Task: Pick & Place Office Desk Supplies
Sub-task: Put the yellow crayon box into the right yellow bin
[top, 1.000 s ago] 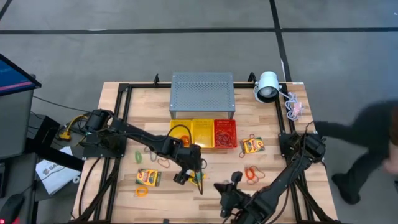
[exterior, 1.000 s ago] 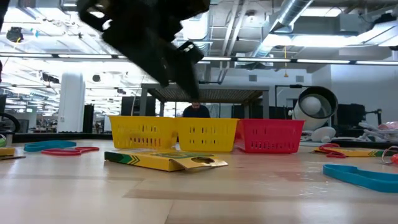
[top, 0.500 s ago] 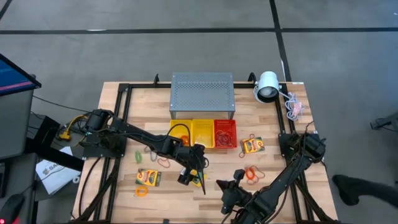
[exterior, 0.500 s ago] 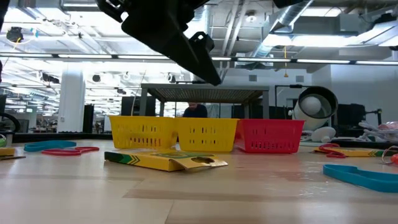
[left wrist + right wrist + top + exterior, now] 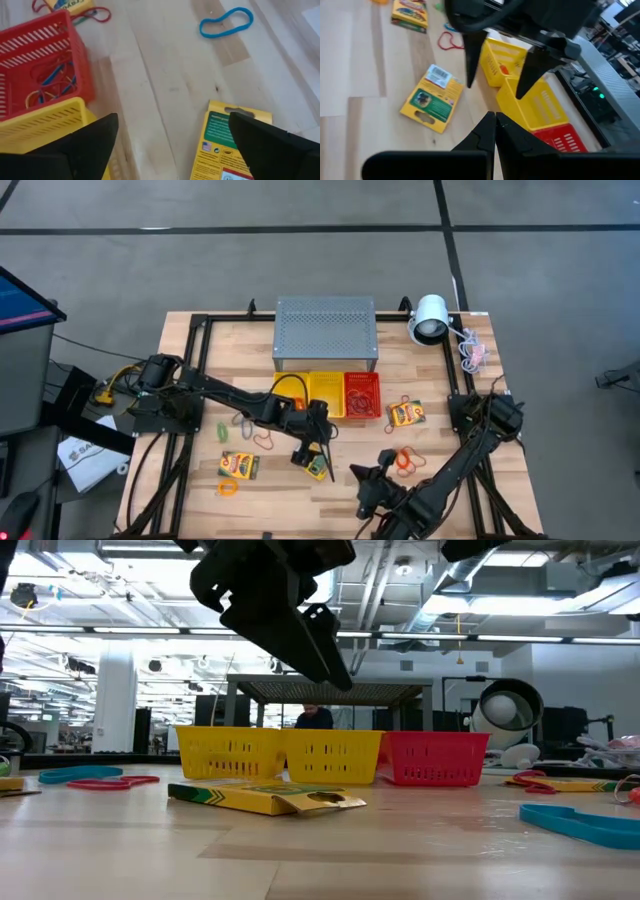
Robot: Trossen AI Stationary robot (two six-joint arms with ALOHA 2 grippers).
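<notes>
- At the bench's centre, high view: the left gripper [image 5: 312, 442] hangs with fingers spread and nothing between them, at about 6 o'clock from the yellow mesh basket [image 5: 326, 395]. A yellow-and-green card box [image 5: 318, 468] lies flat just beyond it, apparently free of any grip. More supplies are scattered apart: a card box [image 5: 238, 466] at 8 o'clock, another card box [image 5: 405, 414] at 3 o'clock beside the red mesh basket [image 5: 362, 394], and orange band loops [image 5: 404, 459] at 4 o'clock. The right gripper [image 5: 367, 492] waits near the front edge, fingers pressed together.
- Low view: the left gripper [image 5: 300, 635] hovers well above the wooden bench [image 5: 320, 850]; the card box [image 5: 268, 798] rests flat in front of the baskets, probably the next pick.
- Left wrist view: between its spread fingertips [image 5: 102, 131] show bare wood and the card box [image 5: 227, 145], back face up. A blue band loop [image 5: 226, 23] lies farther off; the red mesh basket [image 5: 42, 55] already holds loops, which suggests sorting by kind.
- Right wrist view: its closed gripper [image 5: 494, 120] looks toward the card box [image 5: 434, 98] and the other arm's open fingers.
</notes>
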